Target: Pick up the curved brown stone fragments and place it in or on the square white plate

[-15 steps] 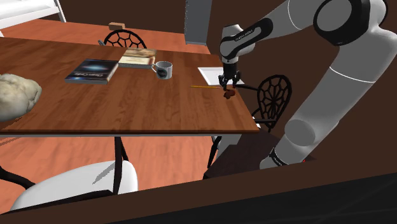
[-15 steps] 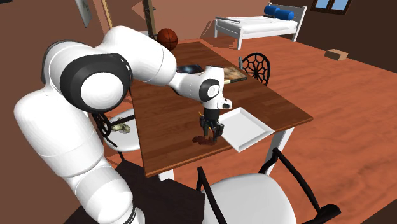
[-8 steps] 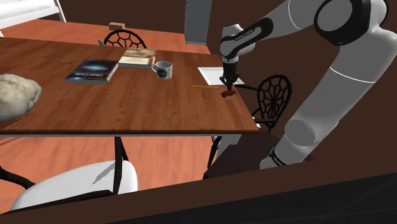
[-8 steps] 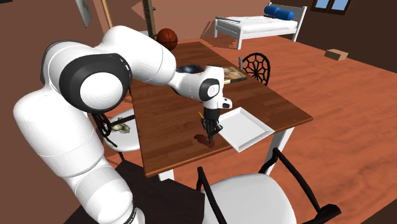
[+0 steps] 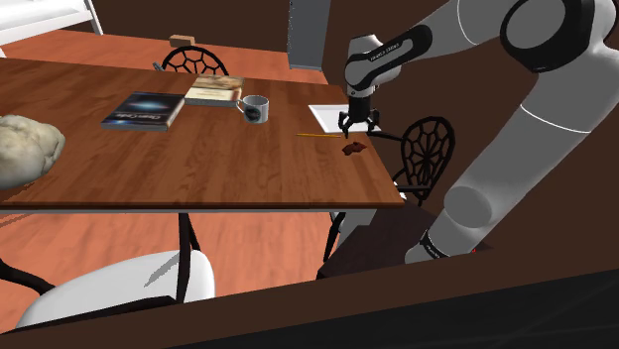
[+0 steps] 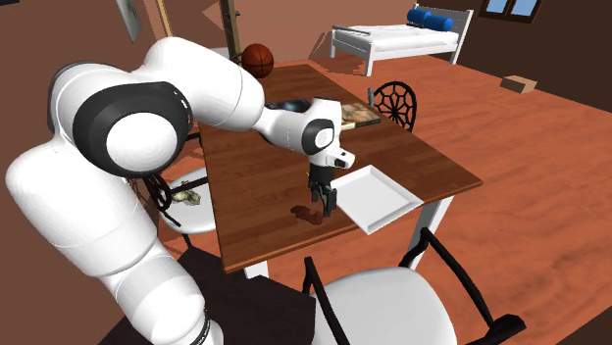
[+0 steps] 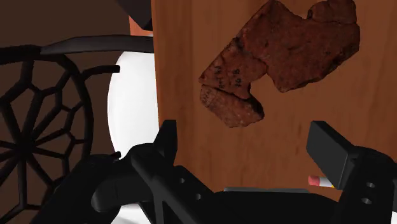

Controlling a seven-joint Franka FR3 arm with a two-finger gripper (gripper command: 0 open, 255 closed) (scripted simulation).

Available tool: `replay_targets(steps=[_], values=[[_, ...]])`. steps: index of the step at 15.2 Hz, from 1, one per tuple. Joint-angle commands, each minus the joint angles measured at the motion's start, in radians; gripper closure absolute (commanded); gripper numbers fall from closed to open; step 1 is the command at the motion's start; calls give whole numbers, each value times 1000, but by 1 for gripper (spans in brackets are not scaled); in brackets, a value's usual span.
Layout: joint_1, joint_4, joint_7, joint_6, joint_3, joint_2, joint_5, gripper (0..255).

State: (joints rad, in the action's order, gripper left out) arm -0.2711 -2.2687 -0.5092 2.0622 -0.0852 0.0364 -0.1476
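Note:
The curved brown stone fragment [image 5: 351, 149] [image 6: 309, 214] lies on the wooden table [image 5: 198, 159] close to its corner. In the wrist view its rough reddish-brown surface [image 7: 280, 57] shows just beyond the fingertips. My black gripper [image 5: 357, 127] [image 6: 325, 202] [image 7: 248, 146] hangs a little above the stone, open, with its fingers [image 7: 167, 137] apart and nothing between them. The square white plate [image 5: 327, 114] [image 6: 371, 196] rests on the table right beside the gripper, on the side away from the stone in the second exterior view.
A yellow pencil [image 5: 315, 135] [image 7: 315, 180] lies between stone and plate. A white mug [image 5: 255, 108] and books [image 5: 144, 109] sit farther along the table. A chair with a black web back [image 5: 425, 149] [image 7: 38, 114] stands just past the table edge near the stone.
The gripper was down at the stone with its fingers drawn in; now it has risen and its fingers have spread. The stone stays on the table.

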Motion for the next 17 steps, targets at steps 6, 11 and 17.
replay_targets(steps=[6,11,17], values=[[-36,-241,-687,166,57,234,142,0],[-36,-275,-686,242,57,192,143,0],[-36,-284,-686,267,57,177,144,0]])
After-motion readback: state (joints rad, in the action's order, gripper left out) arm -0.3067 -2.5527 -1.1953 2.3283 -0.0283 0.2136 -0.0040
